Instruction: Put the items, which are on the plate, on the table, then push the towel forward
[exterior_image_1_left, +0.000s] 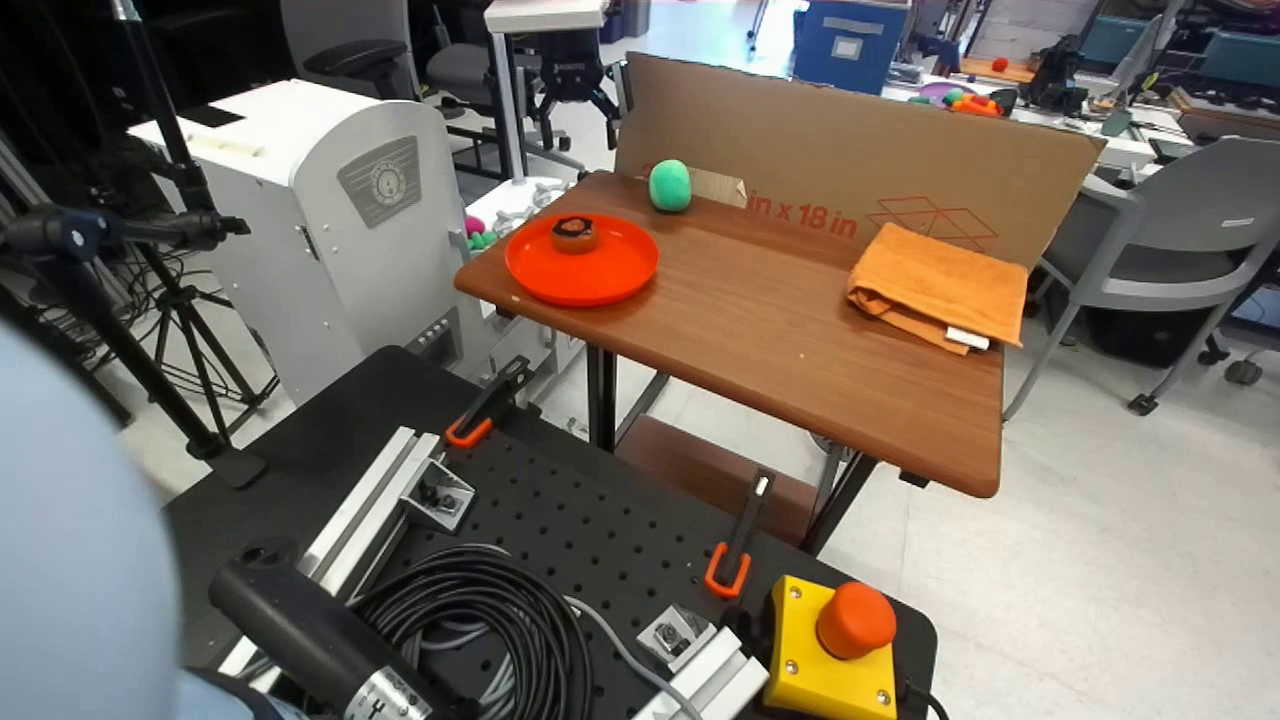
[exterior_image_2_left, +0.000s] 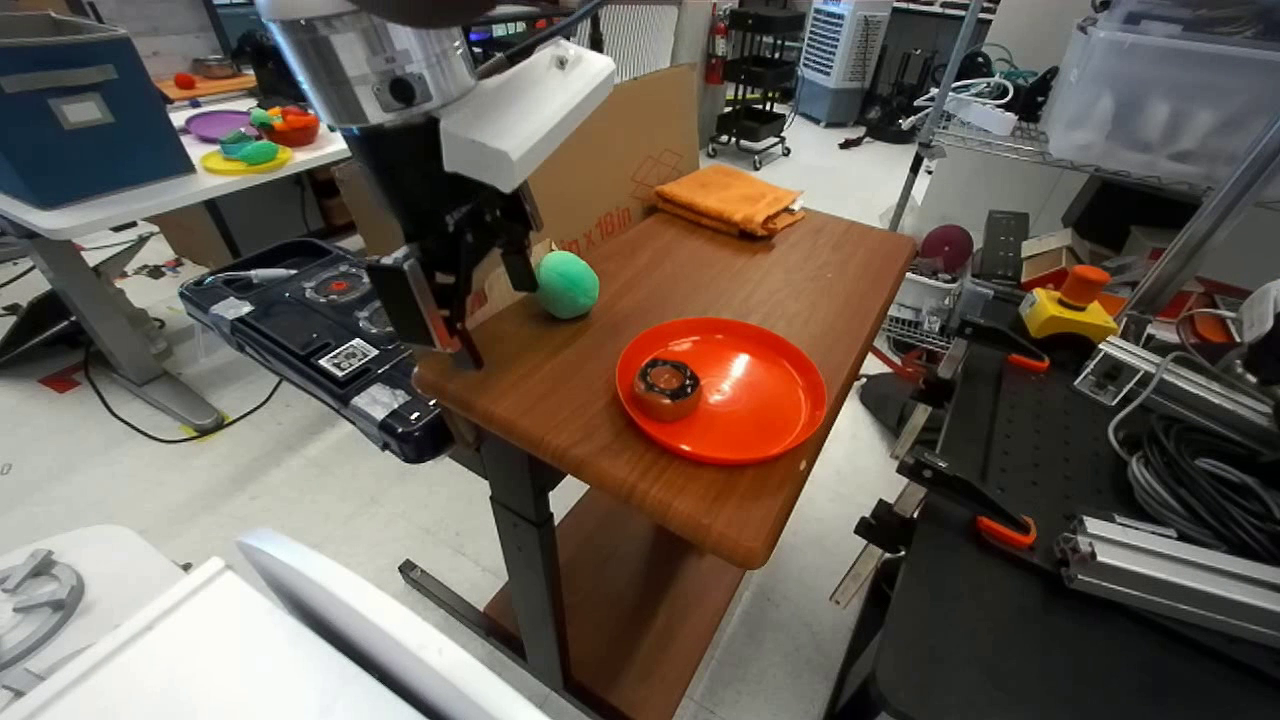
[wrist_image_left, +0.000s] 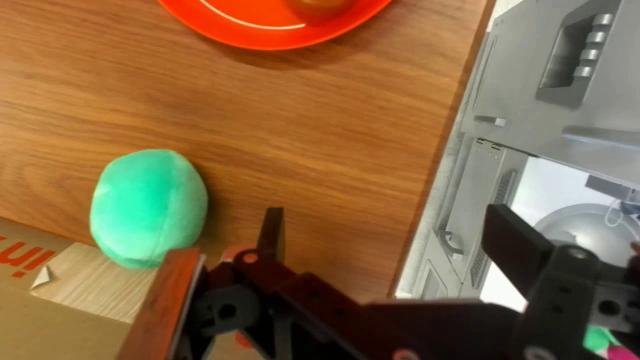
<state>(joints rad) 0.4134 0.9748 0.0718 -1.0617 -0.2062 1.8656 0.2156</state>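
Note:
The green ball (exterior_image_1_left: 670, 186) stands on the brown table (exterior_image_1_left: 760, 310) by the cardboard, off the plate; it also shows in the other views (exterior_image_2_left: 567, 285) (wrist_image_left: 148, 207). A small reddish-orange lump with a dark top (exterior_image_2_left: 667, 388) lies on the orange-red plate (exterior_image_2_left: 760, 400); the wrist view cuts off both lump (wrist_image_left: 320, 7) and plate (wrist_image_left: 250, 35). The folded orange towel (exterior_image_1_left: 940, 285) lies at the table's far end (exterior_image_2_left: 730, 200). My gripper (wrist_image_left: 385, 220) is open and empty, over the table's edge beside the ball; it also shows in both exterior views (exterior_image_1_left: 580, 125) (exterior_image_2_left: 475, 305).
An upright cardboard sheet (exterior_image_1_left: 800, 130) stands along one long side of the table. A black perforated board (exterior_image_1_left: 580, 520) with cables and a yellow box with a red button (exterior_image_1_left: 840, 650) faces the other side. A grey-white machine (exterior_image_1_left: 340, 220) stands beyond the plate's end.

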